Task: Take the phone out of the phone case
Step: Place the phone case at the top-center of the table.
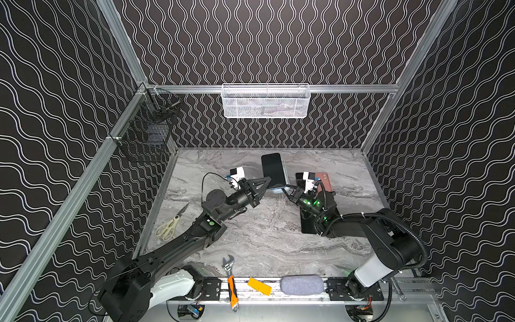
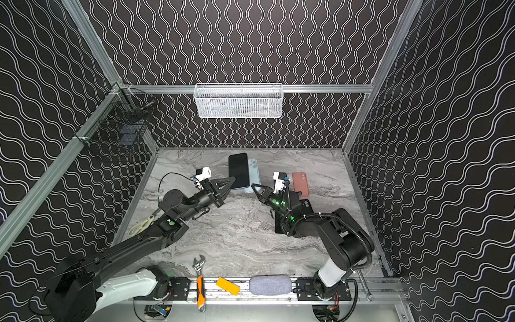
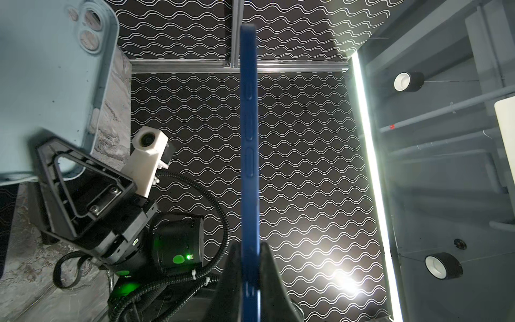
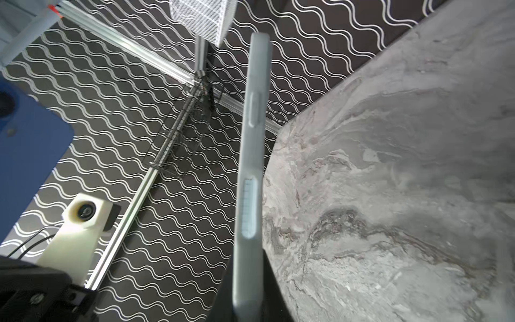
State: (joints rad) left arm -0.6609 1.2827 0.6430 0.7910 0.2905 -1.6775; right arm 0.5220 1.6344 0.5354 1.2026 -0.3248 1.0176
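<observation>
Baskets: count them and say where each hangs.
2. A white mesh basket hangs on the back rail; a black wire basket hangs on the left side rail. No others show.

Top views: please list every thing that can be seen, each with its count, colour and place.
phone: 1, dark blue with black screen, mid-back, held by the left gripper
phone case: 1, light blue, beside the phone, held by the right gripper
second case: 1, pink, table, behind the right arm
flat pad: 1, black, under the right arm
scissors: 1, cream handles, table's left edge
adjustable wrench: 1, orange handle, front rail
block: 1, yellow, front rail
pouch: 1, grey, front rail
spanner: 1, silver, front right
mesh basket: 1, white, back rail
wire basket: 1, black, left rail
table: 1, grey marble
left gripper: 1, black, shut on the phone
right gripper: 1, black, shut on the phone case
</observation>
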